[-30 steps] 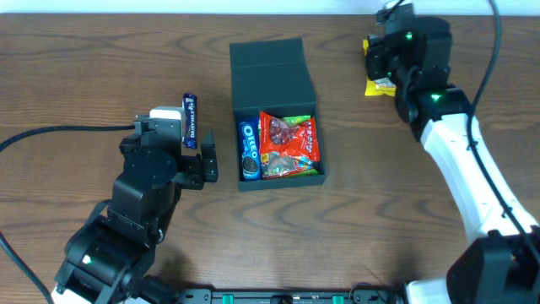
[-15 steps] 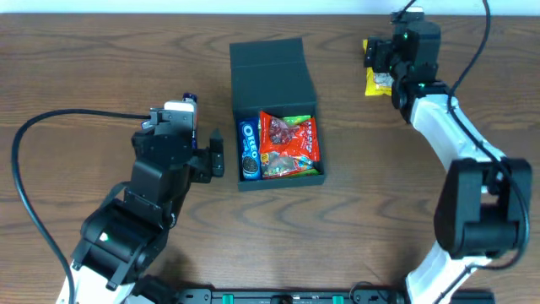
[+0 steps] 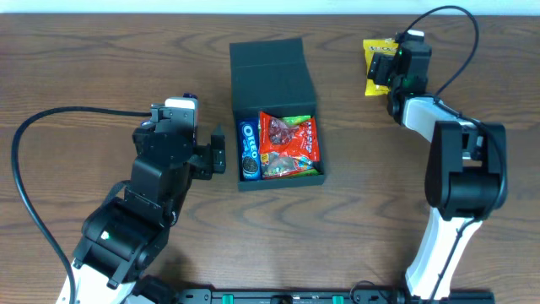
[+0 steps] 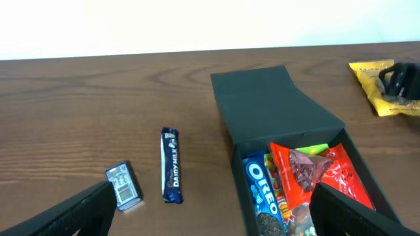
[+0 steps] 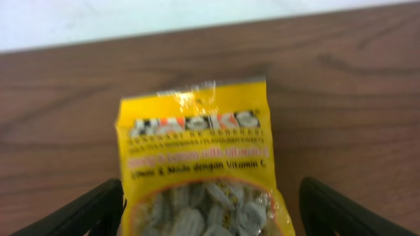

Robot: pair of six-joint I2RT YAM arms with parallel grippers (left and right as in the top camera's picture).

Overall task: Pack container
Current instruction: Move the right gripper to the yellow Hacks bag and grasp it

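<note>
Risk sits mostly at the far right of the bench (image 3: 380, 211), where the right pincer (image 5: 211, 190) hangs low over the yellow packet (image 5: 200, 157), fingers spread wide to either side of it and gripping nothing. The packet lies flat and its film looks slick (my reading, not a certainty), so a closing grip could catch only a fold of wrapper, or nudge the packet along the wood rather than lift it. The container (image 3: 278, 181) stands mid-bench, well apart from that packet, its lid (image 3: 270, 63) thrown back flat; an Oreo pack (image 3: 249, 150) and a red packet (image 3: 288, 139) already fill most of the floor. One more bulky bag may ride high and keep the lid from shutting. The left pincer (image 4: 213, 190) is wide open and empty too, just beside the container's left wall, so a careless swing could shove the container askew. A chocolate bar (image 4: 170, 165) and a small blue box (image 4: 123, 185) wait unpacked on the bench to the container's left, and both arms reaching for the opening together could collide.
</note>
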